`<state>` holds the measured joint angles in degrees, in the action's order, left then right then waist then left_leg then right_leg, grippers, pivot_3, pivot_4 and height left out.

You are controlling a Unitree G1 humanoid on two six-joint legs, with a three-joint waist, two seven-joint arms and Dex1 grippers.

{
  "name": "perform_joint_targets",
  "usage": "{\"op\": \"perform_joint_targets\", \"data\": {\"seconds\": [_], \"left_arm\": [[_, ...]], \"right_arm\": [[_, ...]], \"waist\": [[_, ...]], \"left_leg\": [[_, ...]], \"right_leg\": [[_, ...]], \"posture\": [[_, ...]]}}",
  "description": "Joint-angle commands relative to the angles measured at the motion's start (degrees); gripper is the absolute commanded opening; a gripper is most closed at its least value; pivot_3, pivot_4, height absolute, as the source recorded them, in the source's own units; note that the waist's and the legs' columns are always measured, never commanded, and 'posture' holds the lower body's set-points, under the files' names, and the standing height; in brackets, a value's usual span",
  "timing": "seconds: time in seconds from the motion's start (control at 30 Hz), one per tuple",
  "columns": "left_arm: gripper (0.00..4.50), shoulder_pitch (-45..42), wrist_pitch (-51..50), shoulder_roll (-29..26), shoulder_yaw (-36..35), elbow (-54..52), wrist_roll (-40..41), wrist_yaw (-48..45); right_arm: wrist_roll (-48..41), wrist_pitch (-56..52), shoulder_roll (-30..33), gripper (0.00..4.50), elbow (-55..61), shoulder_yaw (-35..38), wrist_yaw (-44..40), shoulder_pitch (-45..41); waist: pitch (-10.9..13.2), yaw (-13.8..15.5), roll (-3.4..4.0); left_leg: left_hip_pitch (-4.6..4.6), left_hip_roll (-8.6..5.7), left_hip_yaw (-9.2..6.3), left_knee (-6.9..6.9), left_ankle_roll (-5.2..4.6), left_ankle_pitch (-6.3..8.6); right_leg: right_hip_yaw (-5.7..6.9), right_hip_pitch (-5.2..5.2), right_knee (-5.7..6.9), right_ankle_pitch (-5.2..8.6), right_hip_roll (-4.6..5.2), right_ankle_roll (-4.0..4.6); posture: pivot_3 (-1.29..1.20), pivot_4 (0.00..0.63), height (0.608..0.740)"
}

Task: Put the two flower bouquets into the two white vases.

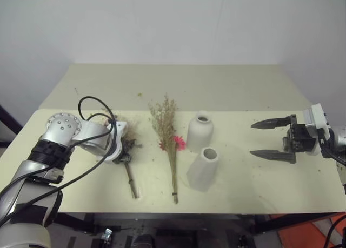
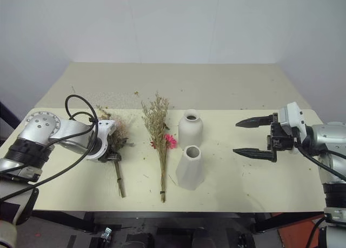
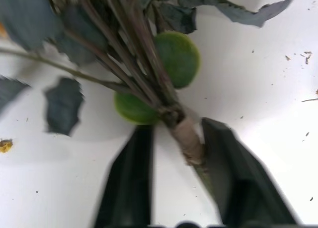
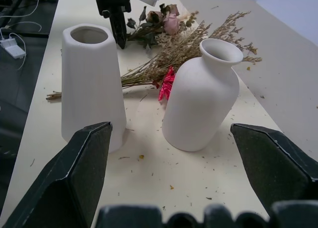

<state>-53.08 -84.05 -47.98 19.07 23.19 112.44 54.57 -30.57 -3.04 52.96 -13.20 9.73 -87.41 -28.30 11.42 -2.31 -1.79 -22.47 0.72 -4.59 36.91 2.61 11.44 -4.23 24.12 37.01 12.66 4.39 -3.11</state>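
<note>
Bouquets and vases are laid out along the middle of the pale cream bench point(image 1: 259, 86), toward its front edge. The rose bouquet of pale pink blooms, green leaves and cream sprigs point(image 4: 161, 22) is found left of centre, lying flat with its brown stem pointing to the front edge. Dark green leaves and a bound, tan-wrapped stem are seen in the left wrist view. The left claw point(image 3: 171, 181) is lowered over that stem, its two black fingers set on either side of it; one finger is pressed against the wrap, while a gap is left at the other, so a full grip cannot be told.

The slim dry tan-brown grass bundle with two bright pink flowers point(image 1: 171, 145) is laid just beside the roses, nearer the bench centre, feathery tips pointing to the back.

The round-bodied matte white vase with a short narrow neck point(image 1: 199, 131) is stood upright right of the grass. The taller tapered white vase with a round mouth point(image 1: 203, 169) is stood just in front of it, nearer the front edge.

The right claw point(image 1: 273, 139) is held spread wide and empty near the right edge, aimed at the vases.
</note>
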Motion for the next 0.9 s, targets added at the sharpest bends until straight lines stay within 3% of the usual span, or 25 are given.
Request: {"op": "perform_joint_targets", "data": {"seconds": [0.03,0.27,0.43,0.6,0.77,0.9], "left_arm": [[0.18,0.6,0.0,-0.7,-2.3,-1.7,0.6,0.7],[0.12,4.3,3.5,-4.7,-7.8,-8.4,0.6,2.5],[0.12,6.2,7.5,-10.6,-11.2,-17.1,-0.7,0.8],[0.12,11.7,16.8,-13.9,-19.3,-33.9,-25.5,-18.9],[0.12,14.0,27.4,-13.1,-23.9,-37.6,-41.1,-38.7],[0.12,10.6,37.7,-9.5,-22.5,-37.1,-52.3,-54.9]], "right_arm": [[-1.1,0.0,0.2,4.5,0.7,2.0,-0.4,-0.3],[-0.9,0.1,0.0,4.5,-0.2,1.7,-0.8,-1.4],[-0.8,-0.1,-0.1,4.5,-1.7,1.1,-2.0,-2.9],[-0.7,-1.5,-0.2,4.5,-4.3,0.1,-3.6,-5.3],[-0.2,-2.7,-0.5,4.5,-6.8,-1.3,-4.3,-8.3],[0.4,-5.4,-0.3,4.5,-7.6,-2.2,-2.1,-10.2]], "waist": [[0.0,0.0,0.0],[0.0,-0.3,0.0],[0.0,-0.1,0.0],[0.0,0.0,0.0],[0.0,0.0,0.0],[0.0,0.0,0.0]], "left_leg": [[0.0,0.0,0.0,0.0,0.0,0.0],[-0.01,0.01,0.0,-0.01,0.01,0.0],[-0.02,0.01,0.0,0.0,0.03,-0.02],[-0.05,0.01,0.03,-0.04,0.07,-0.03],[-0.06,0.02,0.04,-0.05,0.11,-0.06],[-0.13,0.02,0.04,-0.06,0.11,-0.05]], "right_leg": [[0.0,0.0,0.0,0.0,0.0,0.0],[-0.01,0.03,0.0,-0.03,-0.01,0.04],[0.0,0.02,-0.02,-0.03,0.0,0.03],[0.01,0.0,-0.15,-0.04,-0.01,0.04],[0.03,-0.01,-0.2,-0.02,-0.02,0.0],[0.03,0.01,-0.27,-0.01,-0.02,-0.05]], "posture": [[0.0,0.15,0.74],[0.0,0.15,0.74],[0.0,0.15,0.74],[0.0,0.15,0.74],[0.0,0.15,0.74],[0.0,0.15,0.74]]}}
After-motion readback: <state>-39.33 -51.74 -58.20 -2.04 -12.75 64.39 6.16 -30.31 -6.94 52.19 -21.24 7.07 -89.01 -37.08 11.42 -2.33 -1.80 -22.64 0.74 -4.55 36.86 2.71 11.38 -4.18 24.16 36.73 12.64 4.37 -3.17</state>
